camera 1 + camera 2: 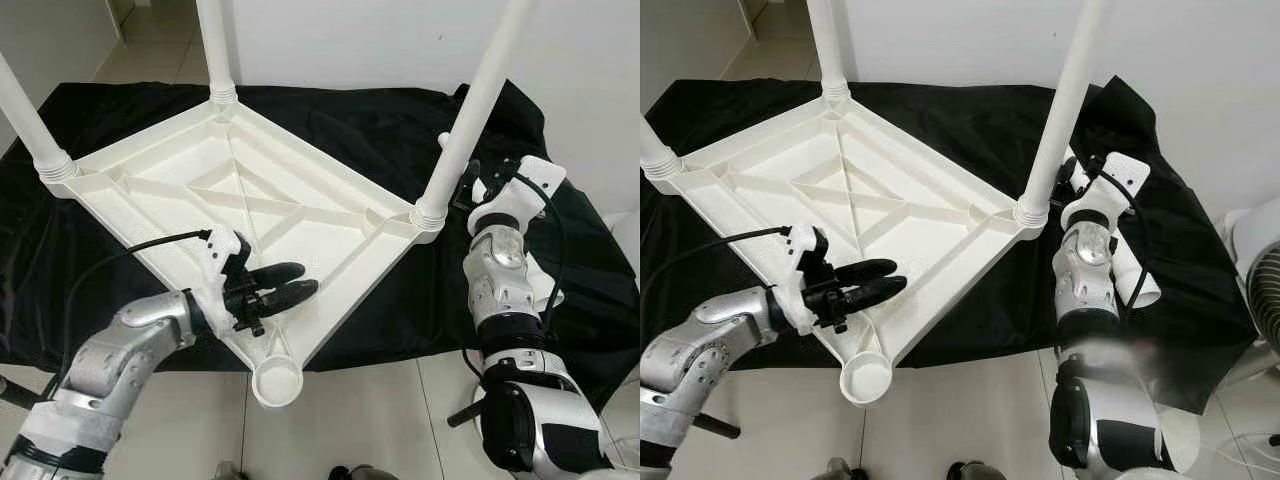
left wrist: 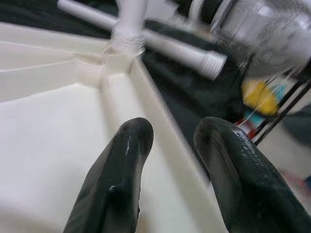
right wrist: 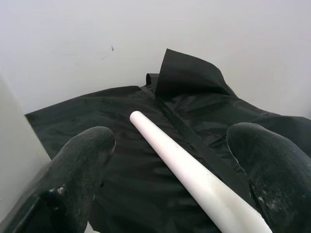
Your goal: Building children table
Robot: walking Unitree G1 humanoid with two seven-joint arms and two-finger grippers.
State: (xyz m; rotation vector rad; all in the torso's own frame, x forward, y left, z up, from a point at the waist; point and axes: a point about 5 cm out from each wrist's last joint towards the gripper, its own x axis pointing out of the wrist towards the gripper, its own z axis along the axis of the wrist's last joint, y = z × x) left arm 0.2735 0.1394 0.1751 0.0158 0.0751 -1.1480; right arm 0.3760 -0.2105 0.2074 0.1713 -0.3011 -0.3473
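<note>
Tabletop [image 1: 250, 205] lay upside down on the black cloth [image 1: 400, 130], three legs fitted. My right end effector [image 3: 170, 160] hung wide over the loose leg [image 3: 194, 170]; my left end effector [image 1: 285, 283], narrowly parted, held nothing. An off-center grip risked rolling the leg away.

Table above pale tiled floor [image 1: 380, 420] carries a black cloth sheet [image 1: 370, 130]; on it, upside-down white plastic tabletop [image 1: 250, 200] and loose white leg tube [image 3: 189, 170].
</note>
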